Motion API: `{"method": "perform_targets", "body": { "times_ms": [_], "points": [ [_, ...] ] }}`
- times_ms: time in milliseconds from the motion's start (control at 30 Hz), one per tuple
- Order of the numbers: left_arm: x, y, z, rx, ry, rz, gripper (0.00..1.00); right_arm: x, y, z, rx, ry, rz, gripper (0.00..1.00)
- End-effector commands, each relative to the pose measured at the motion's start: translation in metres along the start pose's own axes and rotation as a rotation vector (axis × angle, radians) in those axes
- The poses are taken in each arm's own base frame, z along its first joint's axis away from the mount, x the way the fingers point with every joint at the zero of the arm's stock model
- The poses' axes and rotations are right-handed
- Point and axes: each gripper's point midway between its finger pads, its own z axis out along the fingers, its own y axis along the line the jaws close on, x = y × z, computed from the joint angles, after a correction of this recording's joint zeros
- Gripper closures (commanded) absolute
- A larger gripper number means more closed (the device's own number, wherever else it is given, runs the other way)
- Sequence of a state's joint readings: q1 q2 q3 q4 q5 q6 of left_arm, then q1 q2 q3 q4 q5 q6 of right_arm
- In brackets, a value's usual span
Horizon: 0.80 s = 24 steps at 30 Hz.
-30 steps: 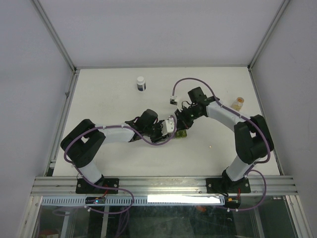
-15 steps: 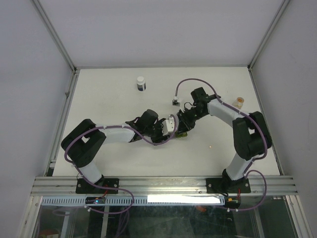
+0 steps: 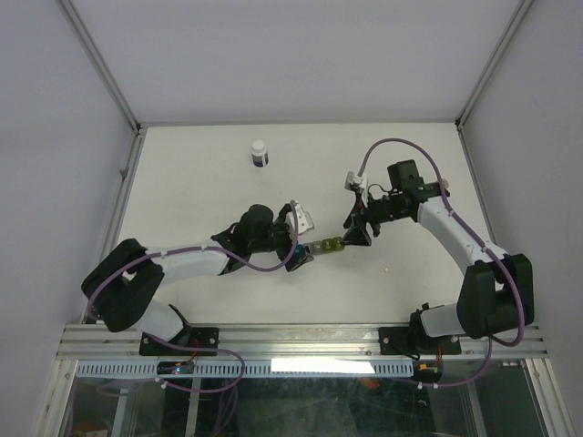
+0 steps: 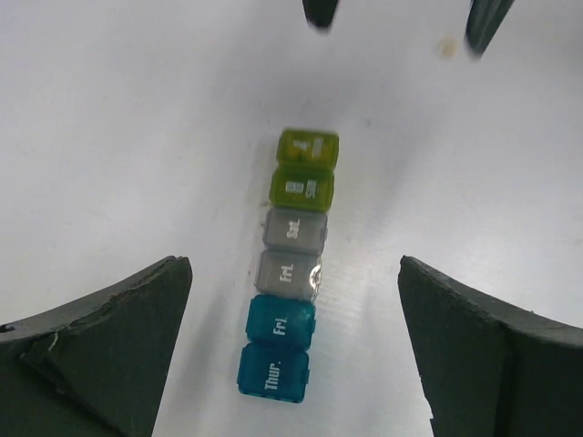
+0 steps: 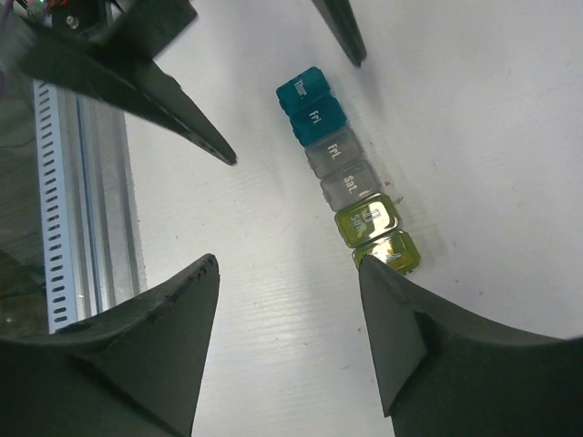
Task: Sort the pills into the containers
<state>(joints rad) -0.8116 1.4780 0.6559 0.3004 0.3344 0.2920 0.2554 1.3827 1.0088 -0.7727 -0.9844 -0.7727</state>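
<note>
The containers point(image 4: 291, 264) form a short strip of joined cubes, blue through teal and grey to yellow-green, lying flat on the white table with lids shut. The strip also shows from above point(image 3: 323, 246) and in the right wrist view point(image 5: 346, 173). My left gripper point(image 4: 293, 264) is open, its fingers wide on either side of the blue end point(image 3: 305, 241). My right gripper point(image 5: 288, 262) is open too, with one fingertip point(image 5: 383, 291) beside the yellow-green end cube point(image 3: 357, 233). One tiny pale pill point(image 3: 387, 269) lies loose on the table; any pills inside the cubes are hidden.
A dark bottle with a white cap point(image 3: 260, 153) stands at the back of the table. A small vial with orange contents point(image 3: 444, 185) sits behind the right forearm. The metal rail point(image 5: 82, 182) runs along the near edge. White walls enclose the table.
Both grippers have opened and lifted from the strip, both still close to its ends. More of the strip now shows between them.
</note>
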Motion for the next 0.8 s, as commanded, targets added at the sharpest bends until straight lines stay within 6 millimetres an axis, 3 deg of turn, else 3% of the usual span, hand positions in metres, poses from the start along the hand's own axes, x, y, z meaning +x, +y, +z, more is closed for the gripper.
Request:
{"method": "perform_targets", "body": {
  "times_ms": [0, 167, 367, 767],
  "points": [
    [-0.090, 0.003, -0.039, -0.062, -0.321, -0.133, 0.01, -0.015, 0.009, -0.006, 0.003, -0.082, -0.224, 0.34],
    [-0.112, -0.005, -0.074, -0.046, -0.476, -0.379, 0.01, -0.015, 0.022, -0.011, -0.016, -0.109, -0.373, 0.33],
    [-0.134, -0.007, -0.109, -0.068, -0.618, -0.442, 0.01, -0.007, 0.042, -0.012, -0.096, -0.124, -0.495, 0.30],
    [-0.141, -0.007, -0.120, -0.079, -0.631, -0.435, 0.01, -0.006, 0.042, -0.020, -0.082, -0.136, -0.523, 0.31]
  ]
}}
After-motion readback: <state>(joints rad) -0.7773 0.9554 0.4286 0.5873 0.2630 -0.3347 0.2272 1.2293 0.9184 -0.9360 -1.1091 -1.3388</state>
